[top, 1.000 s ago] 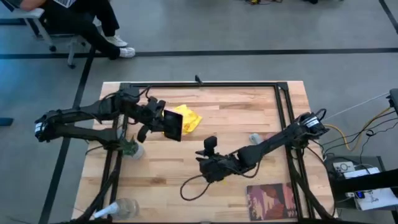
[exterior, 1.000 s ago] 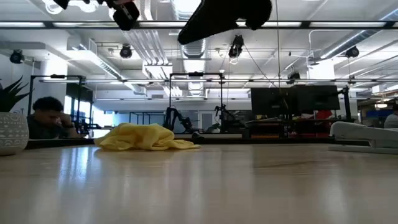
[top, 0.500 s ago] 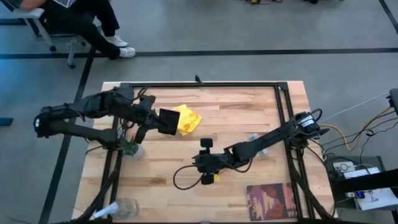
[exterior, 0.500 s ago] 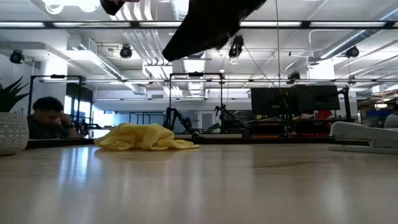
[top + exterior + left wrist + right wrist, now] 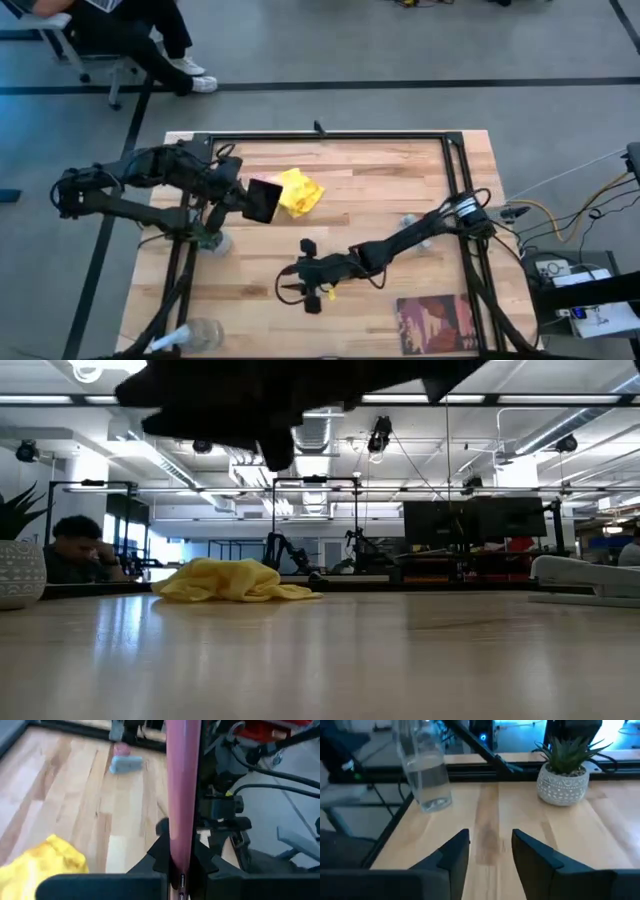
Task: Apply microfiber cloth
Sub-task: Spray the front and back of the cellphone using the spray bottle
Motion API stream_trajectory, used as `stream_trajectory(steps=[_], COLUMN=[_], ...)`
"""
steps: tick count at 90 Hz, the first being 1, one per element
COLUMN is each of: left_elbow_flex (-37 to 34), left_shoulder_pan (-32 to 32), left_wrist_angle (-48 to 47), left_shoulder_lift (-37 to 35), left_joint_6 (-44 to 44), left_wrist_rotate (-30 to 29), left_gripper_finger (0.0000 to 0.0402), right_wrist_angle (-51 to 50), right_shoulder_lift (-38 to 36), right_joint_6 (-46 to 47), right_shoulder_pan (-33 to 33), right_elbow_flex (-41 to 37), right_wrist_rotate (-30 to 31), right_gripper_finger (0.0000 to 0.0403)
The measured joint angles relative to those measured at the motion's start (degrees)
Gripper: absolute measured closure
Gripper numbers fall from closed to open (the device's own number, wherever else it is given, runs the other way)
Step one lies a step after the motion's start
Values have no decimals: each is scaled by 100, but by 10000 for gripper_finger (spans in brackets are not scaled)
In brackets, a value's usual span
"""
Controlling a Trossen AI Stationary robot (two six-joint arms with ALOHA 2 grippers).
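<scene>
Left tool (image 5: 243, 196) clamped on the phone (image 5: 260, 201) beside the microfiber cloth (image 5: 298, 191); right tool (image 5: 292, 284), fingers apart, has swung farther from the untouched cloth.

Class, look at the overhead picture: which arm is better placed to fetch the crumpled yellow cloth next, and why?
Probably the right. The left gripper sits beside the crumpled yellow microfiber cloth but is shut on the flat black phone; the right gripper is farther off, yet open and empty.

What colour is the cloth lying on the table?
Bright yellow; the microfiber cloth shows best in the low view.
</scene>
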Motion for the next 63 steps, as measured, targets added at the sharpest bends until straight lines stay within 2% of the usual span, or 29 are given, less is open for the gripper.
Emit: stream_trajectory(steps=[12, 27, 38, 47, 54, 63], left_elbow_flex=[-334, -961, -1340, -1640, -1939, -2371], left_shoulder_pan=[-68, -248, -425, -651, -864, -1102], left_wrist_angle=[-187, 219, 629, 1054, 1512, 2224], left_shoulder_lift=[-7, -14, -109, -299, -465, -662], left_joint_6=[123, 166, 145, 31, -62, -245], left_wrist_rotate=[1, 207, 661, 746, 744, 746], left_gripper_finger=[393, 393, 393, 393, 393, 393], right_wrist_angle=[-26, -326, -1140, -1541, -1537, -1495], right_shoulder_lift=[416, 591, 318, -2, -188, -376], right_joint_6=[368, 483, 808, 976, 988, 1000], right_shoulder_pan=[2, 125, 246, 332, 333, 305], right_elbow_flex=[422, 917, 1065, 1081, 1084, 1084], right_wrist_rotate=[68, 694, 1487, 2166, 2459, 2552], right_gripper_finger=[252, 243, 243, 246, 249, 252])
